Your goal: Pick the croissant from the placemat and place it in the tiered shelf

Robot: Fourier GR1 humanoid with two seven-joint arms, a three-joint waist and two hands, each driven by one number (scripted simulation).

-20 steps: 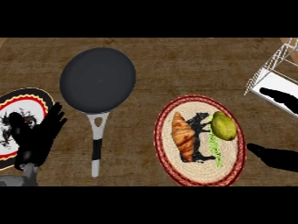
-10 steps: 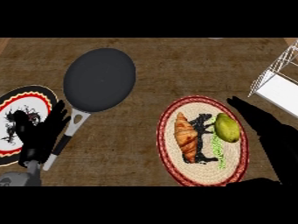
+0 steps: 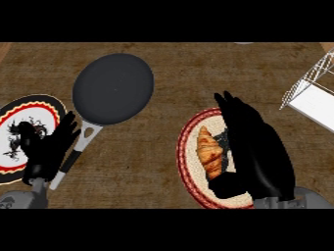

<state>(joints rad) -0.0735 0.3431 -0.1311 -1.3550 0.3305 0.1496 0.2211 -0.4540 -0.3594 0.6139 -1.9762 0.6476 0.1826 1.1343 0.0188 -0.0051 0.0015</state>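
A golden croissant lies on the left half of a round red-rimmed placemat in the head view. My right hand hovers over the placemat's right half, fingers straight and pointing away from me, thumb near the croissant's lower end. It hides whatever lies on that side of the mat. The white wire tiered shelf stands at the right edge, apart from the hand. My left hand rests open at the lower left, over the edge of a patterned plate.
A black frying pan with a grey handle lies left of centre, its handle touching my left hand's side. A red-and-black patterned plate sits at the far left. Bare wooden counter stretches behind the placemat.
My right hand has swung in from the right and now covers the placemat's right half, hiding the green fruit. The view has shifted so that objects sit further right.
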